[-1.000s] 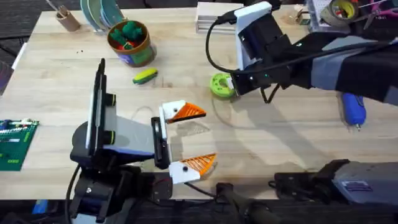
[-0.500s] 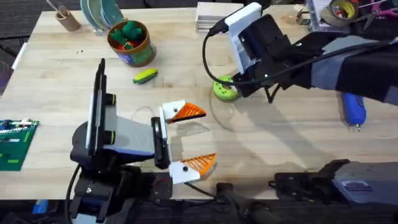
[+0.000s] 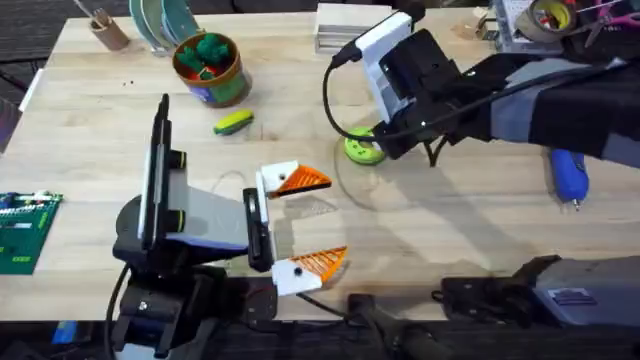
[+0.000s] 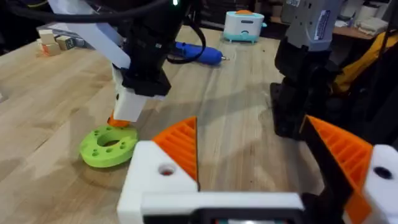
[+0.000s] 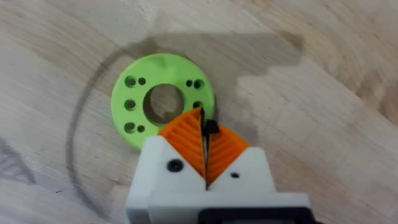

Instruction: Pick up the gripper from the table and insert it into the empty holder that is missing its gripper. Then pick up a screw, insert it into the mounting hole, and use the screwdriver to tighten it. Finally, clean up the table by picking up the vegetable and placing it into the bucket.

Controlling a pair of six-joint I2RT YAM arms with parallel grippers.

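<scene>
My right gripper (image 5: pixel 204 134) hangs just over the bright green disc (image 5: pixel 163 99), its orange pads shut on a small dark screw (image 5: pixel 211 129) at their tips. The left wrist view shows that gripper (image 4: pixel 122 119) above the disc (image 4: pixel 109 145). My left gripper (image 3: pixel 320 220) rests open near the table's front, an orange ribbed gripper pad (image 3: pixel 300 180) seated in each white holder (image 4: pixel 155 180). The blue screwdriver (image 3: pixel 568 175) lies at the right. The yellow-green vegetable (image 3: pixel 233 122) lies just in front of the bucket (image 3: pixel 208 68), which holds green and red toys.
A green circuit board (image 3: pixel 25 230) lies at the left edge. A brown cup (image 3: pixel 108 32), stacked plates (image 3: pixel 165 20), a white box (image 3: pixel 345 25) and a tape roll (image 3: pixel 548 15) line the back. Bare wood spreads between the disc and the screwdriver.
The right wrist has swung a little to the left and tilted over the green disc. The left arm has not moved.
</scene>
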